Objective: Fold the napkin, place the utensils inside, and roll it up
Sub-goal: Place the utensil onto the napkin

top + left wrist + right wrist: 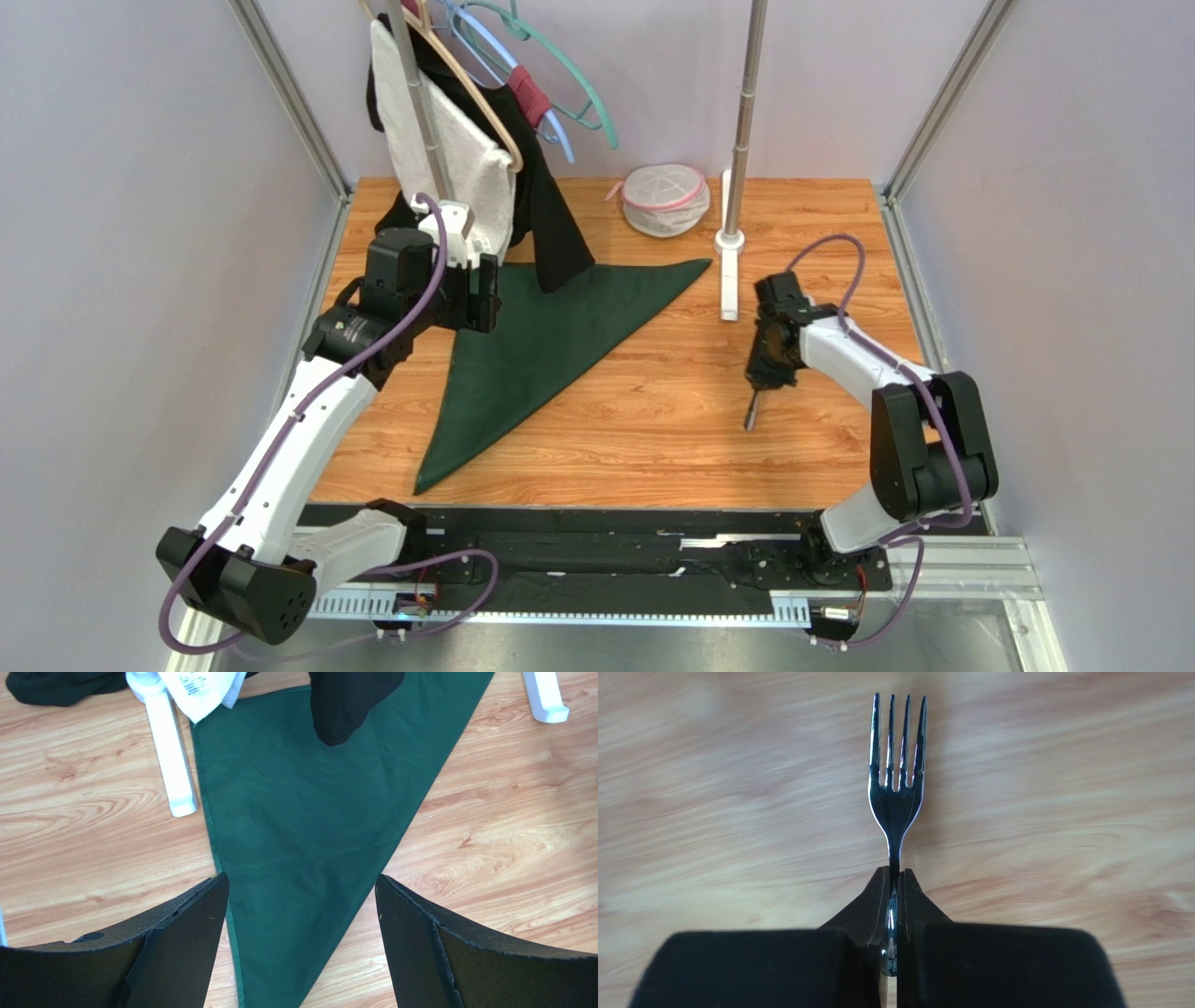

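Note:
The dark green napkin [547, 343] lies flat on the wooden table, folded into a triangle with its long point toward the near left. My left gripper [484, 297] hovers over its far left corner, open and empty. In the left wrist view the napkin [309, 826] narrows to a point between the spread fingers [186, 941]. My right gripper [766, 367] is right of the napkin, apart from it, and shut on the handle of a slim silver fork [755, 408]. In the right wrist view the fork [897, 777] sticks straight out of the gripper [895, 873], tines away, above bare wood.
A clothes rack stands at the back with a white foot [728, 273], metal poles, hangers and a hanging white garment [449, 140]. A black cloth [558, 231] hangs down onto the napkin's far edge; it also shows in the left wrist view [347, 703]. A white-and-pink mesh bag [665, 199] lies at the back.

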